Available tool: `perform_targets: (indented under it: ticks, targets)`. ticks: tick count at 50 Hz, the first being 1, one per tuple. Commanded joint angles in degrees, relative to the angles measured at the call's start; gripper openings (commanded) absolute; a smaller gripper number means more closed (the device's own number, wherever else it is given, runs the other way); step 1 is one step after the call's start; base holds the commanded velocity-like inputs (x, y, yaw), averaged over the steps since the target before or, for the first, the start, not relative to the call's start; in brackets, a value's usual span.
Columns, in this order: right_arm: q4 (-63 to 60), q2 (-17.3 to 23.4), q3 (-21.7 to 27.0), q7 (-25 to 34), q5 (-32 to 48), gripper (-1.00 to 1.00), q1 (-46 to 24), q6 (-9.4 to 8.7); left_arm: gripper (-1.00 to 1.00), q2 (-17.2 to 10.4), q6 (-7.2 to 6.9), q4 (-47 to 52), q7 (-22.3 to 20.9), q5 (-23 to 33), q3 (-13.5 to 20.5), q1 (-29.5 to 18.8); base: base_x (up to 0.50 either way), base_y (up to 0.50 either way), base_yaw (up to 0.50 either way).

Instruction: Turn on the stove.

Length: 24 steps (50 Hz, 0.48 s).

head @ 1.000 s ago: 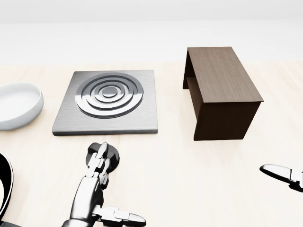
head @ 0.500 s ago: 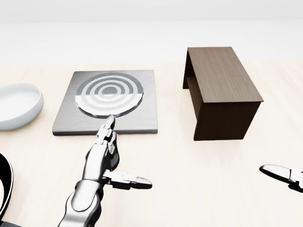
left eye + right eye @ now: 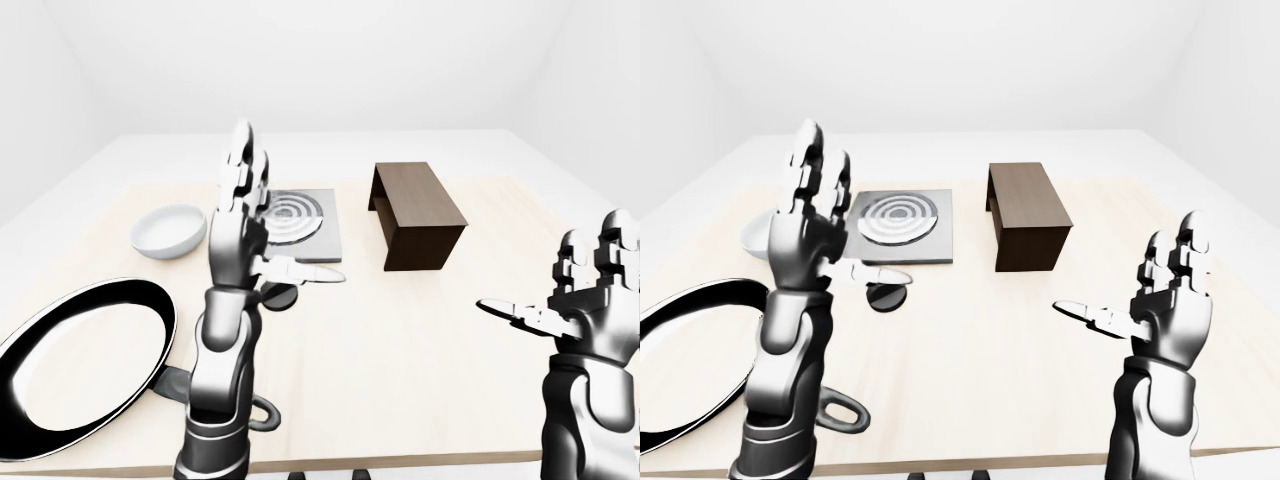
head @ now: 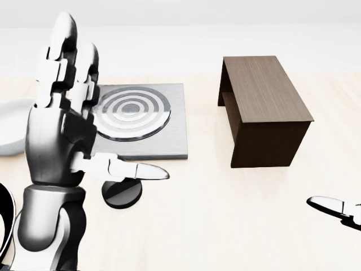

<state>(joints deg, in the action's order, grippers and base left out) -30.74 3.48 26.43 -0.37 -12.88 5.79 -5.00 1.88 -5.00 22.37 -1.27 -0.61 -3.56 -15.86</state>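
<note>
On the table: the stove is sitting left of centre in the head view, its black knob lying just below its near edge.
Left hand: raised, fingers spread, gripping nothing.
Key relation: the knob is lying below and just right of the left hand.
Right hand: hovering spread, well apart from the knob.
Nearer hand: the left.
</note>
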Motion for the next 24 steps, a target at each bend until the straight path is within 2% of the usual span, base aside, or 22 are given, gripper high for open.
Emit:
perform_targets:
  ticks: [1, 6, 8, 24]
  targets:
    - [0.33, -0.05, -0.45, 0.00, 0.24, 1.00, -0.02, 0.00, 1.00, -1.59, 0.00, 25.00, 1.08, -2.00, 1.54, 2.96, 0.00, 0.00, 0.00]
    - [0.73, -0.11, -0.63, 0.10, 0.37, 1.00, -0.05, 0.00, 1.00, -2.81, 0.00, 25.92, 0.44, -2.03, 2.89, 6.89, 0.00, 0.00, 0.00]
    - [0.95, -0.22, -0.93, 0.12, 0.54, 1.00, 0.03, 0.00, 1.00, -2.74, 0.00, 24.94, 0.70, -2.54, 3.75, 6.10, 0.00, 0.00, 0.00]
    - [0.59, -0.12, -0.74, 0.12, 0.39, 1.00, -0.01, 0.00, 1.00, -2.91, 0.00, 23.97, 0.85, -2.16, 3.32, 6.15, 0.00, 0.00, 0.00]
